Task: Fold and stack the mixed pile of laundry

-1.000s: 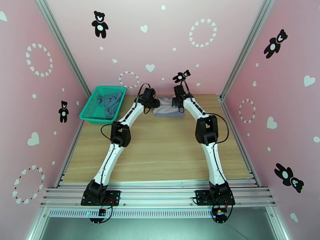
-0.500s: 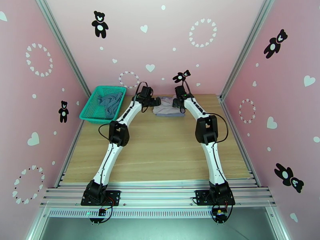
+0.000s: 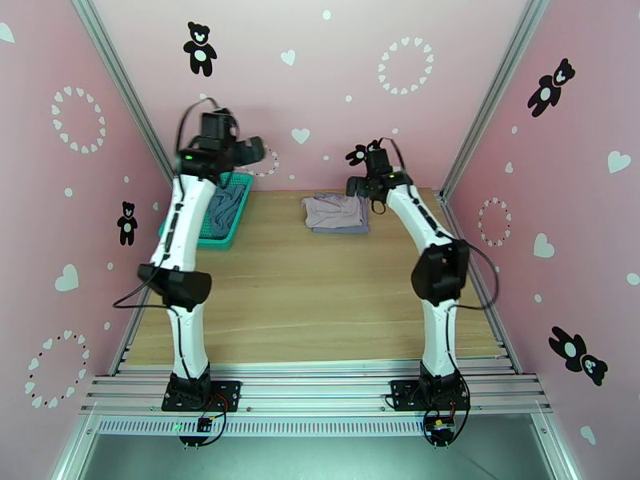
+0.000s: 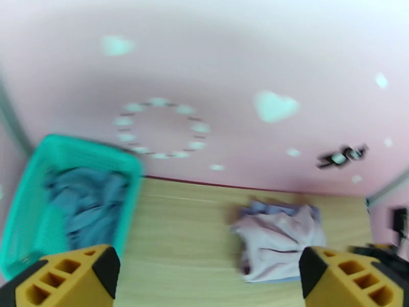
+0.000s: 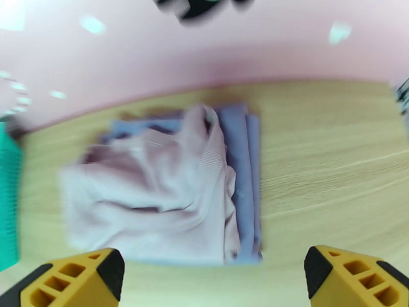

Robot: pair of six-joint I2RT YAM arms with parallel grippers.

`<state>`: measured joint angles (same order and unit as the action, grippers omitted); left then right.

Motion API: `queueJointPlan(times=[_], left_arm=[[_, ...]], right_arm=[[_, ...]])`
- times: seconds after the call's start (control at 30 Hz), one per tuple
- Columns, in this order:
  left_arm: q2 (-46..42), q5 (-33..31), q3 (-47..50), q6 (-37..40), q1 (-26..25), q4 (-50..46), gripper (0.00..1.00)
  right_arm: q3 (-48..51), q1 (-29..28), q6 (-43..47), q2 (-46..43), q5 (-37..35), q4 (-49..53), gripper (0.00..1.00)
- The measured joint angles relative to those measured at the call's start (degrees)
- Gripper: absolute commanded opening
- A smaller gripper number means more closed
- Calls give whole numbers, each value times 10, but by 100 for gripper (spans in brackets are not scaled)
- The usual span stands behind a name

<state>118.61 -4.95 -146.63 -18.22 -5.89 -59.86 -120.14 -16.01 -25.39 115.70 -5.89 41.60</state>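
A pale mauve-grey garment [image 3: 336,208] [image 5: 148,200] lies loosely folded on top of a grey-lavender one [image 5: 244,165] at the back middle of the table. The stack [image 4: 280,236] also appears in the left wrist view. The dusty teal-blue top [image 3: 228,203] [image 4: 84,205] lies crumpled inside the green basket [image 3: 218,243] [image 4: 76,145]. My left gripper [image 3: 253,149] [image 4: 209,275] is raised high above the basket, open and empty. My right gripper [image 3: 357,187] [image 5: 212,277] hovers just right of the stack, open, with nothing between its yellow fingers [image 5: 71,277].
The basket stands at the back left corner against the pink wall. Aluminium posts run up both back corners. Bare wooden table [image 3: 320,298] stretches from the stack to the arm bases at the near edge.
Both grippers have opened and left the stack. The left arm has swung up and left to above the basket. The right gripper has backed off slightly to the right.
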Motion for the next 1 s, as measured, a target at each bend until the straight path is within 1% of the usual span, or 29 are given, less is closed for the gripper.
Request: queueJointPlan(times=[0.07,0.13,0.2,0.27,0.33,0.47,0.53,0.57,0.63,0.67,0.73,0.77,0.8,0.83,1.0], left_arm=[[4,10,31,-12,57,-15,85],[37,27,57,-22,105,-28,84],[84,37,72,-25,131,-36,85],[136,39,83,-24,143,-41,86],[183,43,92,-19,145,-41,87],[238,45,93,-8,138,-41,89],[260,45,71,-3,136,-47,88],[271,45,57,-1,135,-49,85],[290,45,33,4,135,-50,77],[298,46,24,7,135,-50,66],[309,47,20,7,135,-50,37],[313,48,20,7,135,-51,25],[316,49,20,6,135,-51,8],[318,52,20,6,135,-51,0],[310,66,16,6,133,-49,0]], right_arm=[[43,-1,6,-81,19,-6,99],[97,-4,16,-167,38,-12,99],[155,-12,25,-235,51,-14,99],[213,-26,34,-286,61,-15,99],[275,-43,39,-321,71,-15,99],[385,-69,44,-337,81,-18,99],[434,-75,41,-337,84,-19,99],[449,-76,40,-337,85,-19,99],[470,-78,37,-336,85,-19,98],[474,-80,34,-335,85,-19,98],[475,-81,32,-332,85,-24,97],[475,-82,31,-331,85,-27,97],[475,-83,30,-330,85,-29,97],[475,-85,30,-329,85,-30,97],[467,-93,29,-325,85,-31,97]])
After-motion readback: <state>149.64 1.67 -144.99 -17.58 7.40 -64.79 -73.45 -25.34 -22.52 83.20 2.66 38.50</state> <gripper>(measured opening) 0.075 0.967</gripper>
